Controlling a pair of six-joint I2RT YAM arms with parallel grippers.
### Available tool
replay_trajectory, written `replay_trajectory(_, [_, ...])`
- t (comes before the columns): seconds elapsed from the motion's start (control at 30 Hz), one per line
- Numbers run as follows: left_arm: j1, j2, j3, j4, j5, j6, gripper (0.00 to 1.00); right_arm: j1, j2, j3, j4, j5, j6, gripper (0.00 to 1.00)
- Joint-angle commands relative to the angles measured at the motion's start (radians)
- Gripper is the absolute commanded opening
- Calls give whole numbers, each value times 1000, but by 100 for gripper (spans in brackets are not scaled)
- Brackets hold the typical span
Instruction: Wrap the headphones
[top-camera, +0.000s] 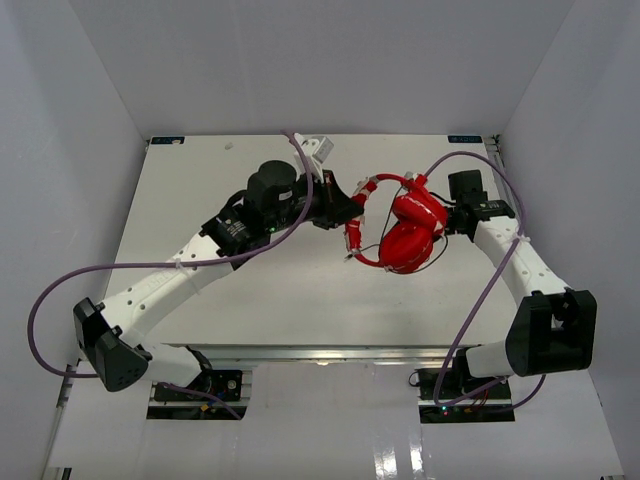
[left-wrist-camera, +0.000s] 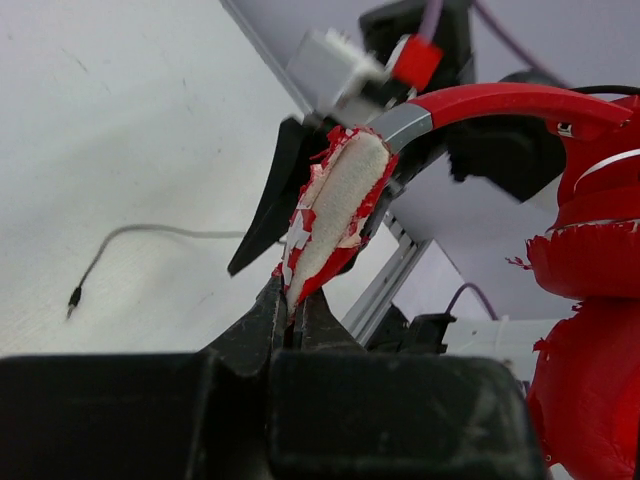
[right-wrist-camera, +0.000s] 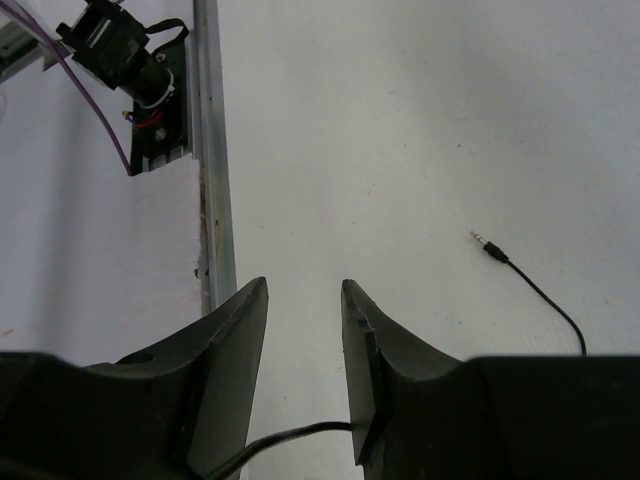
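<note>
While the left gripper (left-wrist-camera: 290, 312) clamps the headphones (top-camera: 410, 240) and the right gripper (right-wrist-camera: 305, 295) stands parted, the cable end (right-wrist-camera: 520, 270) lies loose, unwrapped.

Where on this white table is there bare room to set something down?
Widest free patch: the near part of the white table, between the left arm, the right arm and the red over-ear headphones. Smaller: the far left corner, beyond the left arm. Crowded: the middle, where the left gripper clamps the headphones' band and the open right gripper sits beside them.
</note>
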Motion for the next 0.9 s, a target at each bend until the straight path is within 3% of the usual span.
replay_trajectory(0.0, [-3,-18,153,-25,-88,-21,0,-2,13,-77,44,-91,-33,43])
replay_trajectory(0.23, [-1,6,339,-133,-298,13,0,-2,-29,-203,74,-69,-75,43])
replay_trajectory(0.47, [2,35,465,-151,-410,10,0,-2,-91,-240,83,-97,-69,40])
replay_trajectory(0.8, [34,-13,360,-44,-528,-80,0,-2,-136,-231,83,-106,-25,10])
replay_trajectory(0.87, [50,-14,341,-29,-531,-104,0,-2,-161,-228,82,-89,-14,8])
